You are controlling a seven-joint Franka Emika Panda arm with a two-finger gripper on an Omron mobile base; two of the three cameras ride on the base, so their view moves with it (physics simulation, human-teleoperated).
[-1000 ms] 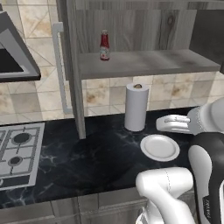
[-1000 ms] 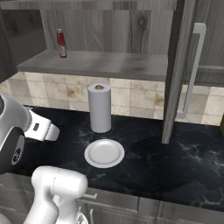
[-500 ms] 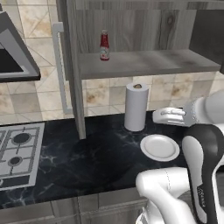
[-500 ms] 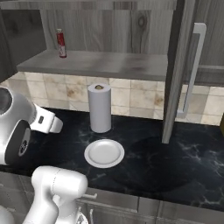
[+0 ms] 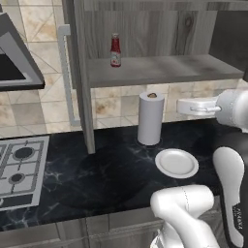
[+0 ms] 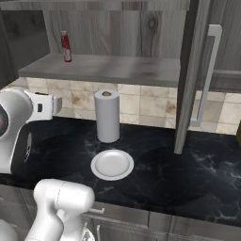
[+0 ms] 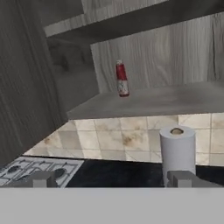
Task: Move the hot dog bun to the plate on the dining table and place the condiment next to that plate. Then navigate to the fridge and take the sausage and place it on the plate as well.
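Above the dark marble counter, the gripper (image 7: 112, 180) hangs with jaws wide apart and empty, facing the ketchup bottle (image 5: 115, 50), which stands upright on the open wooden shelf beyond a paper towel roll (image 5: 150, 118). Fetching the condiment seems the step in hand; the next move calls for reaching up and far to the bottle.

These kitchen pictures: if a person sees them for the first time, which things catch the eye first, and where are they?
The red condiment bottle stands out, upright and alone on the grey wooden shelf of the open cabinet. Below it, on the black marble counter, a white paper towel roll stands near the tiled wall, with a plain white plate just in front of it. The gripper is open and points towards the shelf.
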